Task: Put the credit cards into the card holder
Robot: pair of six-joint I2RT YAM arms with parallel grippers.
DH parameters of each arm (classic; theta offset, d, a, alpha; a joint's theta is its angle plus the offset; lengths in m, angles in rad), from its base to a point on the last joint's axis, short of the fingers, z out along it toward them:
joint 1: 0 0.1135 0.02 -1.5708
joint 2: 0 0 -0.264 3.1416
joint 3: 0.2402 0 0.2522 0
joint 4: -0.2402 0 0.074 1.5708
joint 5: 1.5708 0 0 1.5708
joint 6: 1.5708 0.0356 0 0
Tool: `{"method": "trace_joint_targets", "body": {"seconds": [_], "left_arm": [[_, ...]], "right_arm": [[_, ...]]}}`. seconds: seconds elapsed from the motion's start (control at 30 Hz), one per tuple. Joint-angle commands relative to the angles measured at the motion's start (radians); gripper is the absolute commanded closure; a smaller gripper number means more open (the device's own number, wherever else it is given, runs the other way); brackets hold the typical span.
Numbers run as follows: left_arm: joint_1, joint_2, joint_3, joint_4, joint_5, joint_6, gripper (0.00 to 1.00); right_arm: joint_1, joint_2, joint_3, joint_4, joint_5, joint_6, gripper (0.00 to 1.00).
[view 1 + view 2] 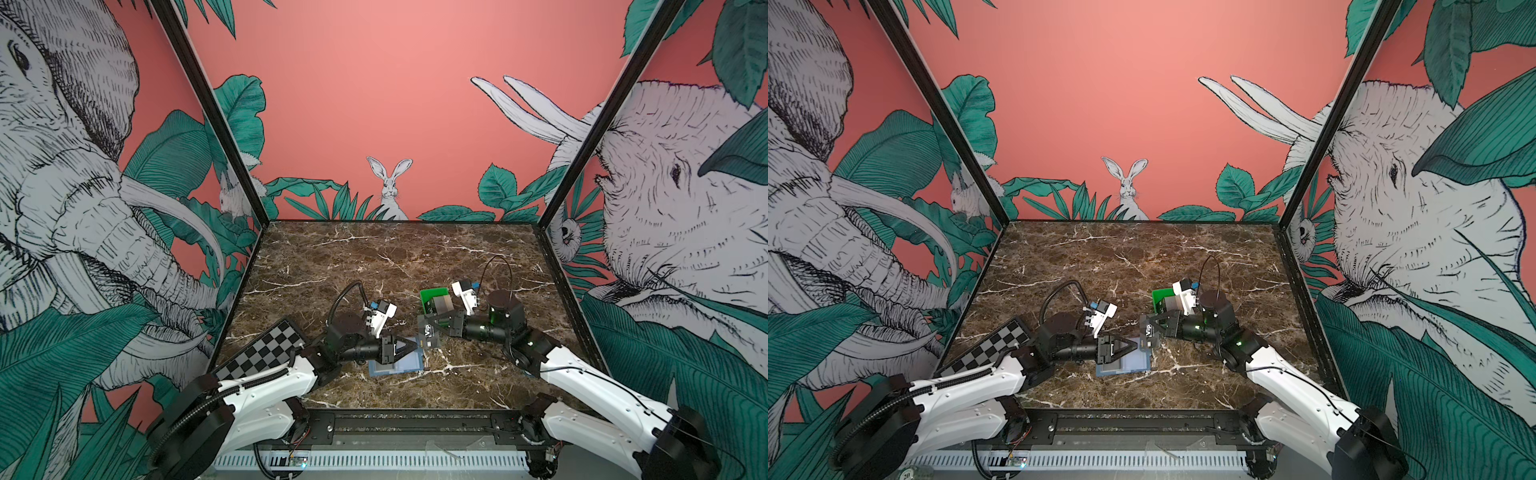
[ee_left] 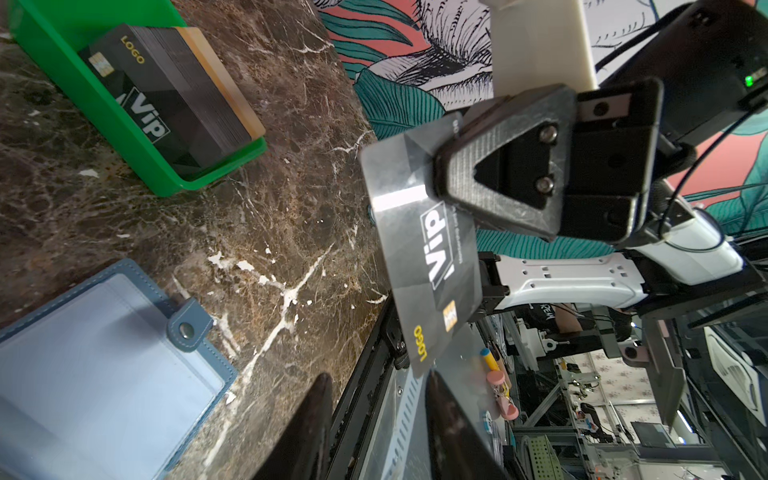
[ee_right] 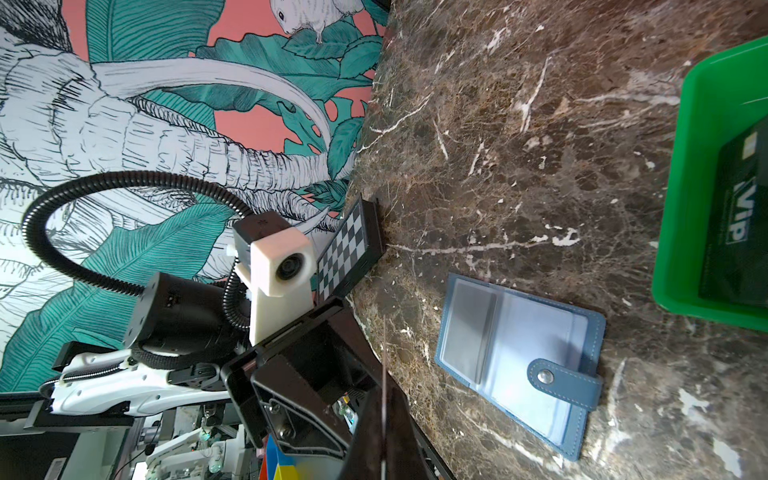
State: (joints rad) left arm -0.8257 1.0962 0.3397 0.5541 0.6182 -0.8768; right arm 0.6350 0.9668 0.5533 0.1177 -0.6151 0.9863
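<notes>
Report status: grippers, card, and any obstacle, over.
Right gripper shut on VIP card. Left gripper open at its free end. Card holder lies open on table, nothing on it.

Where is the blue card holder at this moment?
In both top views the card holder lies open on the table, front centre, close by the left pincer, nearer than the green tray and the VIP card in the right pincer.

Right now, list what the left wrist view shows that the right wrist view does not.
Left wrist only: the printed face of the black plastic VIP card clamped in the right gripper. Right wrist only: the black-and-white checkerboard panel and the left arm's white wrist camera. Both: the open slate-blue folding card holder, the green plastic tray with stacked cards, the brown marble tabletop.
</notes>
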Motion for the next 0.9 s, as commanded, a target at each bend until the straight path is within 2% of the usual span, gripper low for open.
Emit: {"method": "trace_joint_targets", "body": {"seconds": [0.0,0.27,0.4,0.5,0.67,0.8,0.87], "left_arm": [[0.025,0.02,-0.034,0.149,0.057,-0.044,0.61],[0.034,0.06,-0.031,0.24,0.112,-0.09,0.6],[0.042,0.075,-0.038,0.337,0.132,-0.15,0.61],[0.044,0.065,-0.028,0.295,0.134,-0.149,0.61],[0.049,0.036,-0.025,0.215,0.107,-0.133,0.62],[0.049,0.035,-0.026,0.242,0.113,-0.17,0.61],[0.048,0.056,-0.023,0.299,0.127,-0.214,0.61]], "right_arm": [[0.005,-0.02,-0.013,0.118,-0.034,0.065,1.0],[0.005,-0.023,-0.015,0.173,-0.051,0.111,1.0],[0.004,-0.026,-0.019,0.14,-0.04,0.094,1.0],[0.005,-0.054,-0.033,0.139,-0.007,0.103,1.0],[0.005,-0.143,-0.033,0.003,0.105,0.055,1.0],[0.004,-0.164,-0.046,-0.008,0.099,0.057,1.0],[0.005,-0.142,-0.06,0.061,0.067,0.084,1.0]]}}
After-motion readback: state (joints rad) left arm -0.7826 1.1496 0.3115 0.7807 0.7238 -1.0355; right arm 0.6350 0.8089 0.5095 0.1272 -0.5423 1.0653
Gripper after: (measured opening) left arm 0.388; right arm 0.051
